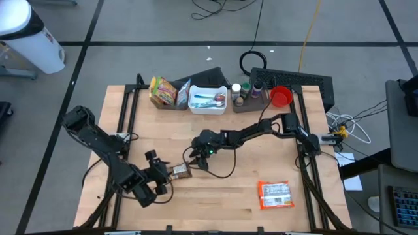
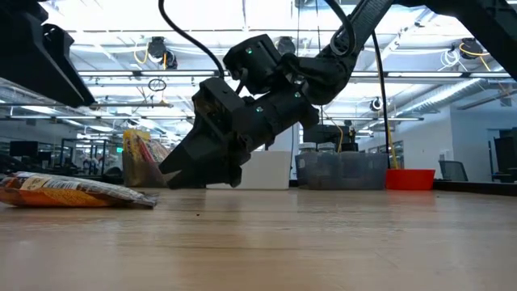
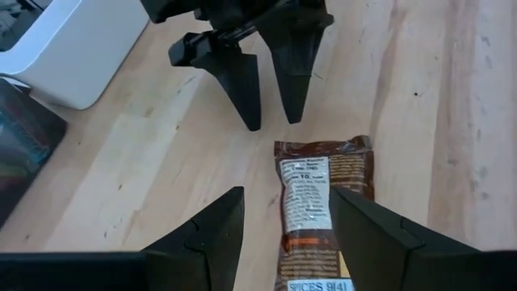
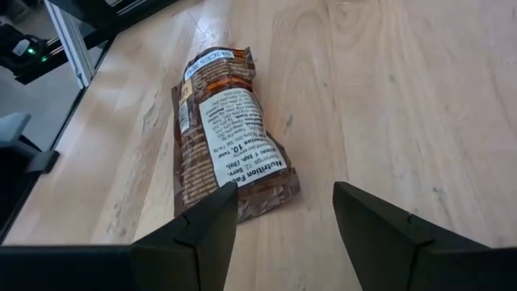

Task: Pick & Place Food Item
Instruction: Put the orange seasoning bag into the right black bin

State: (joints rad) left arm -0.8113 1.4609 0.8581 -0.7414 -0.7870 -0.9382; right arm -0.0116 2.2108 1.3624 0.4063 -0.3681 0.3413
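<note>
1. Brown snack packet [image 3: 323, 202] lay flat on the wooden table [image 1: 222, 196], close under the left wrist camera, on the left half of the table near the front.
2. Both dark fingers of the left gripper [image 1: 164, 175] stood spread apart. They were well above the packet, not touching it.
3. Nothing was pinched between them.
4. From the other side, the right gripper [image 1: 198, 156] pointed down at the same packet, with its tips just above the wood.
5. Its fingers [image 4: 380, 222] were spread too, and held nothing.
6. At the far edge of the table stood a white tub [image 1: 208, 99], some bright snack bags [image 1: 163, 91], little jars [image 1: 245, 93] and a red cup [image 1: 281, 96].
7. An orange packet [image 1: 275, 194] lay alone near the front right, well apart from both grippers.
</note>
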